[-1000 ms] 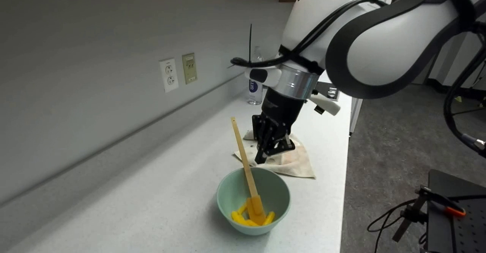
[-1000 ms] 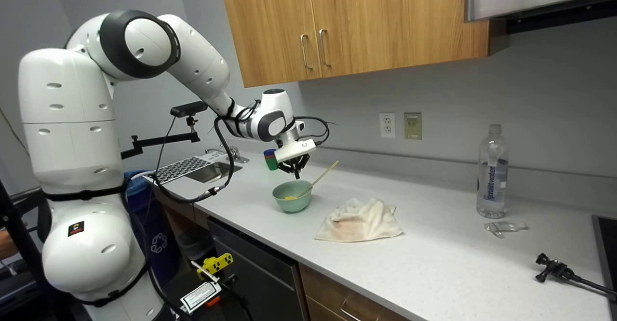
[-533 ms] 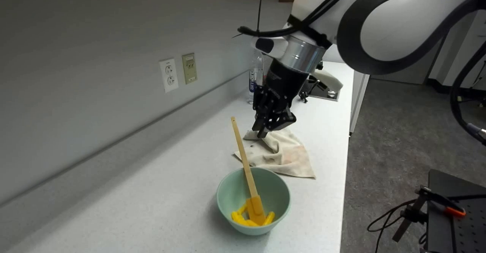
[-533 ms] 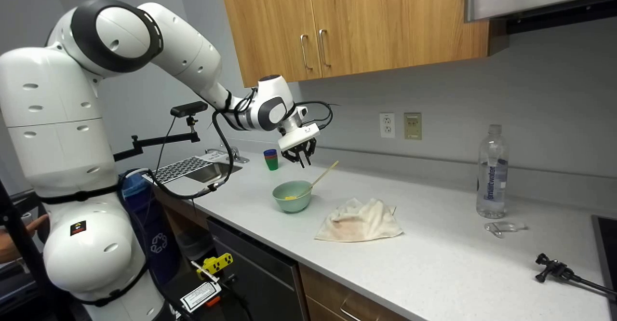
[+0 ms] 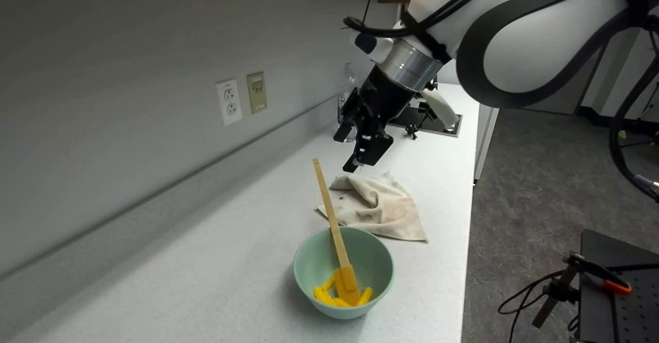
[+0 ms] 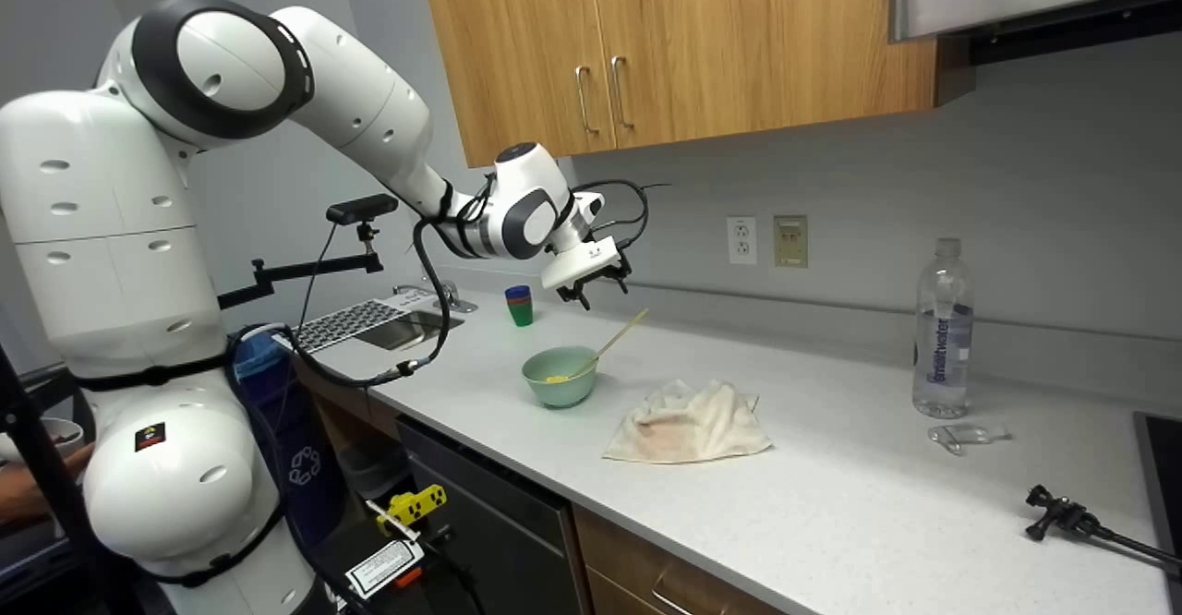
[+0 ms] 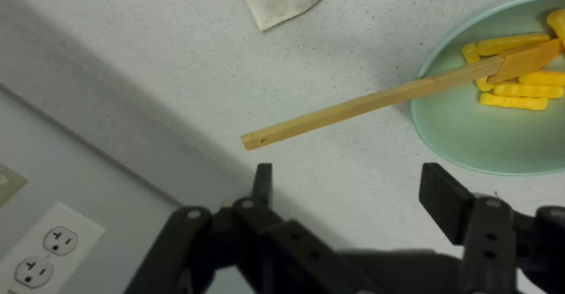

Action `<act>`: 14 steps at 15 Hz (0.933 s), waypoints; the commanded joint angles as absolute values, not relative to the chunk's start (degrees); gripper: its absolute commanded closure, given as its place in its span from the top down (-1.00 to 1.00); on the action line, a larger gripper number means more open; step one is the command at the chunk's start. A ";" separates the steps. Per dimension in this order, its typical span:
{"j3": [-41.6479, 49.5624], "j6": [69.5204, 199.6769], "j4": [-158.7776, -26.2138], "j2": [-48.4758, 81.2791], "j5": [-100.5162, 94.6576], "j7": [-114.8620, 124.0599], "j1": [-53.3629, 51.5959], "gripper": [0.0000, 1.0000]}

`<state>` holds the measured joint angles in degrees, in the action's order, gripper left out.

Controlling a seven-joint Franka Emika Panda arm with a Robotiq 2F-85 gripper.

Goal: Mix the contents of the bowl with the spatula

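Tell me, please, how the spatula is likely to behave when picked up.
The spatula will probably feel stiff, given its straight, wooden-looking handle. That slim handle suggests it is light for its length. Lifted far from its broader blade, which lies among yellow pieces in the bowl, it may swivel.

In an exterior view, a white counter (image 6: 831, 513) runs from middle left to lower right. On it stand stacked cups (image 6: 520, 307) left of centre, a green bowl (image 6: 561, 395) just below centre and, at right, an upright bottle (image 6: 944, 343). A rumpled cloth (image 6: 688, 426) lies to the bowl's lower right, a small clear object (image 6: 970, 433) below the bottle, a black mount (image 6: 1064, 516) at lower right.
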<state>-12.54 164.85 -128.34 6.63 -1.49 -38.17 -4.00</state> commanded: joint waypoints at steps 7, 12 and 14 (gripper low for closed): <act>-9.60 172.10 -128.00 11.36 -6.92 -16.76 -5.52 1.00; -12.33 174.25 -124.33 15.78 -2.18 -13.14 -4.07 1.00; -13.27 174.97 -123.08 17.48 0.11 -12.81 -3.61 1.00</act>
